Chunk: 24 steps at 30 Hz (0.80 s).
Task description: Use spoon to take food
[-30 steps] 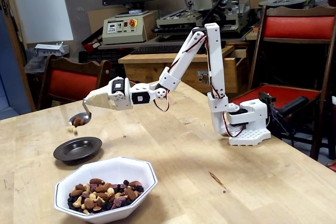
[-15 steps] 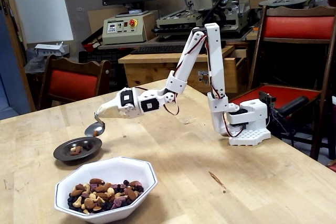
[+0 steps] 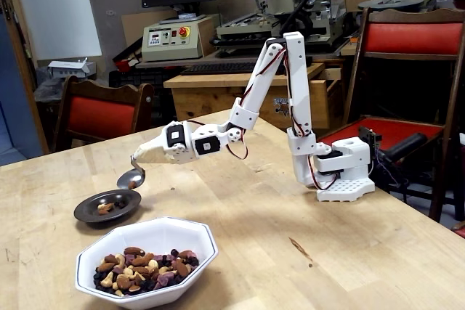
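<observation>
The spoon [image 3: 131, 177] hangs at the left of the frame, its bent handle running up into the tip of the white claw [image 3: 150, 155] and its oval bowl tilted just above the rim of the small dark plate [image 3: 87, 214]. The claw reads as clenched on the spoon's handle, though the exact grip is hard to make out. A few nuts lie on the plate. Most of the food [image 3: 142, 268] sits in the white octagonal bowl [image 3: 196, 241] at the lower left, on the wooden table [image 3: 305, 245]. The spoon carries a nut.
</observation>
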Motion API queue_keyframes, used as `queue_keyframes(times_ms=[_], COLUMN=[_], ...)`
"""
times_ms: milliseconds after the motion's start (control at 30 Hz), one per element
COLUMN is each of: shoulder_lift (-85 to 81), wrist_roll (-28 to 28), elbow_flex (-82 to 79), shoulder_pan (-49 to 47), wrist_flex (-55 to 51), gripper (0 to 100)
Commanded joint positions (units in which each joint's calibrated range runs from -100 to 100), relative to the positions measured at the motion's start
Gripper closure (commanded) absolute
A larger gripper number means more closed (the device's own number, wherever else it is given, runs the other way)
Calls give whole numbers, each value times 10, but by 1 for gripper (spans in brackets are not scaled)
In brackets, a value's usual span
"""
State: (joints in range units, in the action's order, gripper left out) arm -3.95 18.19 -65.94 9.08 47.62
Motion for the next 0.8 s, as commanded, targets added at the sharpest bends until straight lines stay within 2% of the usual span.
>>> queue_keyframes(times_ms=[0,100,400,767], shoulder_lift=[-8,-8,-9,-14], wrist_roll=[2,7,70,77], elbow_flex=[6,6,6,6], shoulder_pan=[0,0,-1,-61], wrist_flex=[15,12,8,8], gripper=[96,96,96,96])
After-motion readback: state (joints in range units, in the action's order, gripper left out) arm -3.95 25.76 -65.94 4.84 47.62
